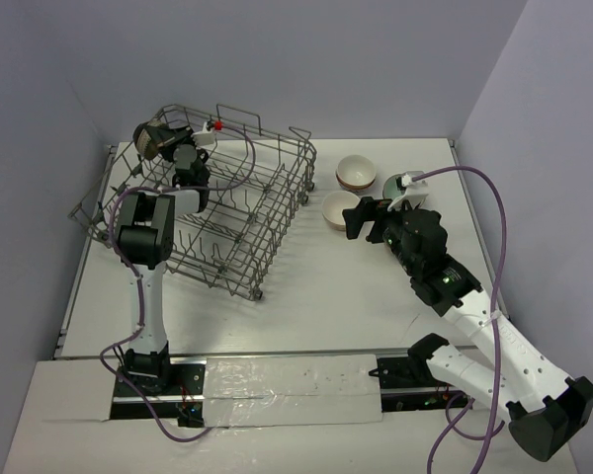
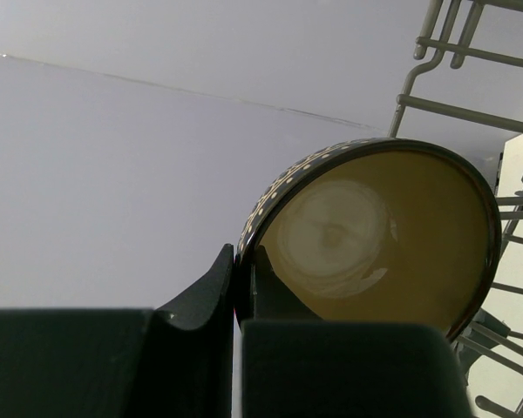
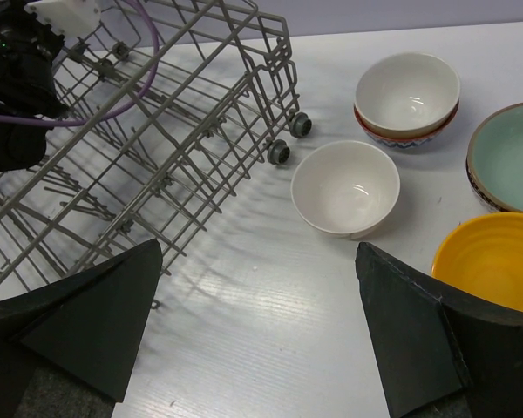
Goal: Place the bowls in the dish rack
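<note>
My left gripper is shut on the rim of a bowl that is beige-brown inside and dark with pale dots outside. It holds that bowl tilted over the far left corner of the grey wire dish rack, where bowl and gripper show from above. My right gripper hangs open over bare table, just short of a white bowl. Beyond it a white bowl is stacked in a patterned one. A pale green bowl and an orange-yellow bowl sit to the right.
The rack stands tilted on small wheels close to the loose bowls. The right arm covers part of the bowls at the back right. Walls close off the table at the back and on both sides.
</note>
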You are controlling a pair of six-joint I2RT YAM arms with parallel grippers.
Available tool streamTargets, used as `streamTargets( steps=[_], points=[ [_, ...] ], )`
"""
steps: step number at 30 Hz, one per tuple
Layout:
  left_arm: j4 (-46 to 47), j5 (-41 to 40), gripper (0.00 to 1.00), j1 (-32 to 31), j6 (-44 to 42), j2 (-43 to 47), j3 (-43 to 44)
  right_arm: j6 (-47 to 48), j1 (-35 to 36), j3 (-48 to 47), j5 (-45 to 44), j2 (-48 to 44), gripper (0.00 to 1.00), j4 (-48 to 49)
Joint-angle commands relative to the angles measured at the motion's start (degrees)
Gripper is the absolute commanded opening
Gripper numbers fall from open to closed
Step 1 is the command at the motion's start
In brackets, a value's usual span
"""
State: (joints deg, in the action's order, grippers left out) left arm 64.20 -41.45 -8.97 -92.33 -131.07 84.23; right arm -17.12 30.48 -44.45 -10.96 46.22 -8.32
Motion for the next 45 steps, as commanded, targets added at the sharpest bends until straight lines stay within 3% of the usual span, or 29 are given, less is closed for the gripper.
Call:
streamTargets(
  steps=[1, 23, 45],
  points=[
    [8.04, -1.7, 0.0, 0.27, -3.73, -0.68, 1.64, -0.54, -0.07, 0.68, 0.68, -0.87, 0.99, 2.87],
    [11.12, -3.72, 0.0, 1.24, -6.63, -1.56, 4.89, -0.54, -0.07, 0.85, 0.68, -0.34, 1.0, 2.87],
    [9.27, -2.84, 0.0, 0.8, -8.47, -4.02, 0.77, -0.8, 0.02, 0.85, 1.29, -0.07, 0.99, 2.87]
  ],
)
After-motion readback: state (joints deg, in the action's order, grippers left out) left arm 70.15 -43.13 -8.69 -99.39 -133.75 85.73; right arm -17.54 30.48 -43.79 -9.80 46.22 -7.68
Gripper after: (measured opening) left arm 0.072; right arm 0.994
